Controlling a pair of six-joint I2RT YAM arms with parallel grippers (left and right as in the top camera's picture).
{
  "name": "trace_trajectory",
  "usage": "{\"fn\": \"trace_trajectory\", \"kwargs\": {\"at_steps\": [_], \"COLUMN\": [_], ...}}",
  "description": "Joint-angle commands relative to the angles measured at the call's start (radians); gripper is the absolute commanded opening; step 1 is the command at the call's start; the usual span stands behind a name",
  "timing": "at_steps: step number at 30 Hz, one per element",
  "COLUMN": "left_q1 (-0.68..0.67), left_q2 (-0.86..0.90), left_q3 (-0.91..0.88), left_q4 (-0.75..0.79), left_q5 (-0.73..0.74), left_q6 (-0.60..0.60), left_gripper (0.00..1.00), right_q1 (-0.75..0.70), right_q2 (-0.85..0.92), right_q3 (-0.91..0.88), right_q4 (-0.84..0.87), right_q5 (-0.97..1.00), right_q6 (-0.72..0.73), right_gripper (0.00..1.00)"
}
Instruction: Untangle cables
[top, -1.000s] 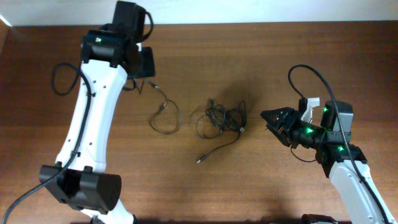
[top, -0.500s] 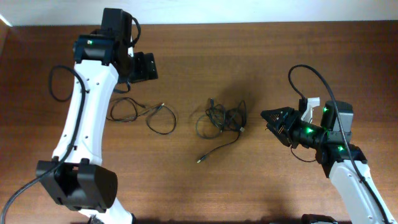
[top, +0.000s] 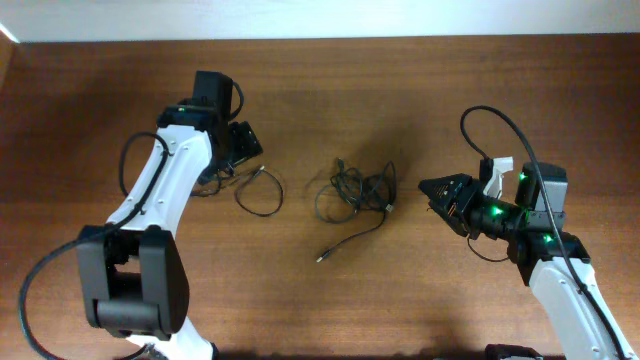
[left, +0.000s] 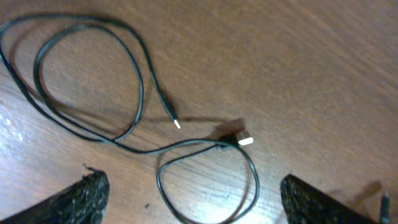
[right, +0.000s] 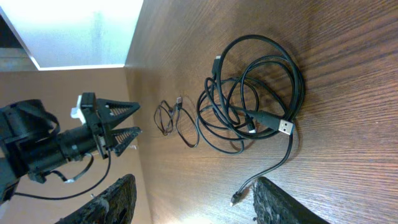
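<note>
A knotted bundle of thin black cables lies mid-table, with one strand trailing to a plug at the front; the right wrist view shows it too. A separate loose black cable lies to its left in loops; the left wrist view shows its loops and two plugs. My left gripper is open and empty, just above this loose cable. My right gripper is open and empty, right of the bundle, apart from it.
The brown wooden table spans the view, with a pale wall strip along its far edge. The thick black robot wires loop beside the left arm and above the right arm.
My left arm has come down over the loose cable, and the cable's left loop is now hidden beneath it. The right arm and the bundle have not moved.
</note>
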Motion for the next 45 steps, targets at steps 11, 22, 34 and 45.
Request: {"fn": "trace_trajectory", "kwargs": {"at_steps": [11,22,34,45], "left_q1": [0.060,0.091,0.091,0.093], "left_q2": [0.154,0.158,0.200,0.206], "left_q3": [-0.028,-0.028,-0.038,-0.038], "left_q4": [0.016,-0.014,-0.017,-0.017], "left_q5": [0.025,0.040,0.037,0.010], "left_q6": [-0.209,-0.208,-0.208,-0.208], "left_gripper": [0.80,0.66,0.53,0.40], "right_q1": [-0.002,-0.002,-0.002,-0.002], "right_q2": [0.000,0.000,0.000,0.000], "right_q3": [0.001,0.001,0.001,0.001], "right_q4": [-0.049,-0.050,-0.064,-0.064], "right_q5": [0.029,0.056,0.055,0.056], "right_q6": [-0.041,-0.050,-0.050,-0.050], "right_gripper": [0.61,0.61,0.61,0.61]}}
